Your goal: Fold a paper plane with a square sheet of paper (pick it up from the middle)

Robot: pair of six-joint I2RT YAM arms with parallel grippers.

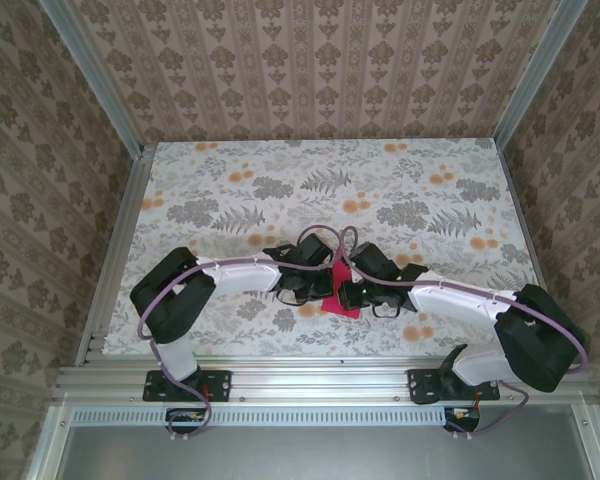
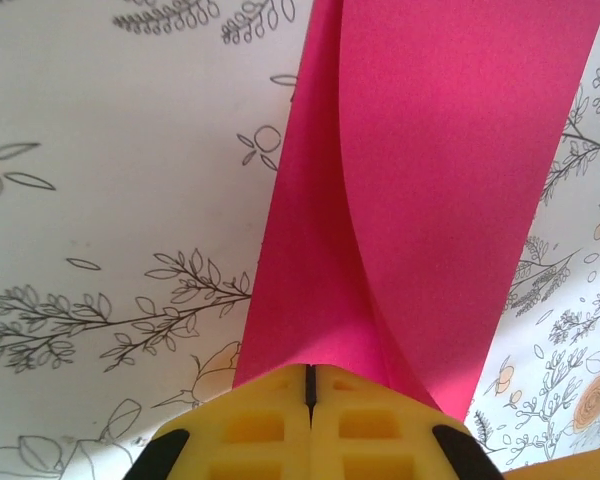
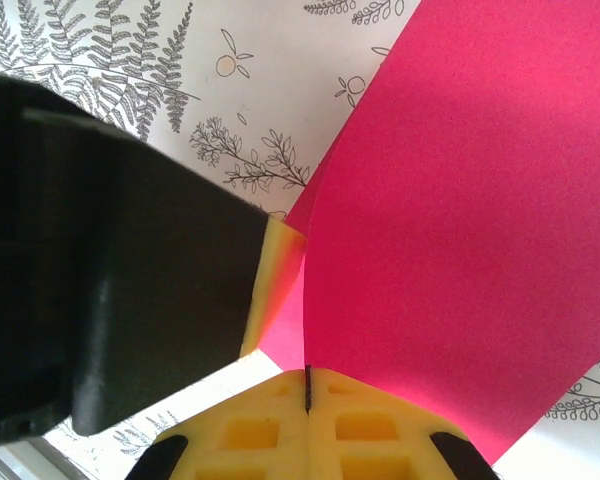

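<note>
The square sheet of paper [image 2: 430, 200], magenta and bent into two overlapping layers, runs straight out from between the left gripper's [image 2: 308, 385] yellow fingers [image 2: 250, 425], which are pressed together on its edge. The right gripper [image 3: 307, 385] likewise has its fingers [image 3: 370, 430] closed on the sheet, with the left gripper's yellow tip just beside them. Both hold it over the flowered table [image 1: 230, 200]. With two pinches this close together, I judge that any pull apart or twist could tear the thin sheet or crease it crookedly. A slack grip could let it slip.
</note>
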